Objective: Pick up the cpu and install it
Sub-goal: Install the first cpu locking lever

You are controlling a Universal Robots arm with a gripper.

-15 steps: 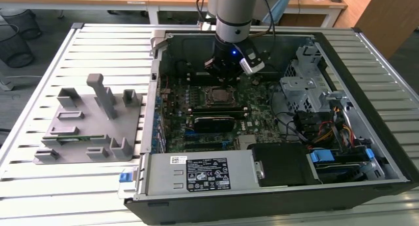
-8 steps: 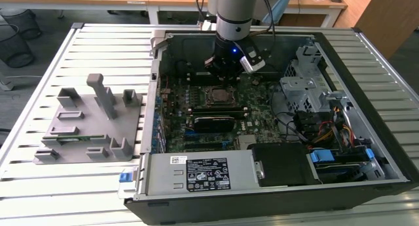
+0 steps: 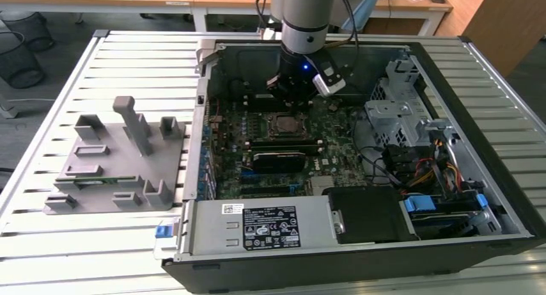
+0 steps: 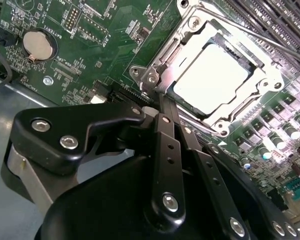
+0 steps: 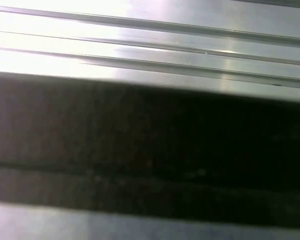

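Note:
In the second wrist view the cpu [image 4: 212, 75], a small square chip with a bright silver top, lies flat inside the metal-rimmed socket frame [image 4: 155, 80] on the green motherboard [image 4: 90, 50]. My gripper [image 4: 157, 106] hangs just beside the socket's corner. Its black links converge to a point and the fingers look shut with nothing between them. In the exterior view the gripper [image 3: 293, 108] stands inside the open computer case, just behind the socket [image 3: 284, 123].
A grey plastic fixture [image 3: 119, 160] stands on the slatted table [image 3: 128, 58] at the exterior view's left, with a green memory stick [image 3: 96, 179] in it. Case walls [image 3: 203, 116], a drive cage [image 3: 397, 116], cables [image 3: 426, 173] and the power supply [image 3: 256, 228] surround the board.

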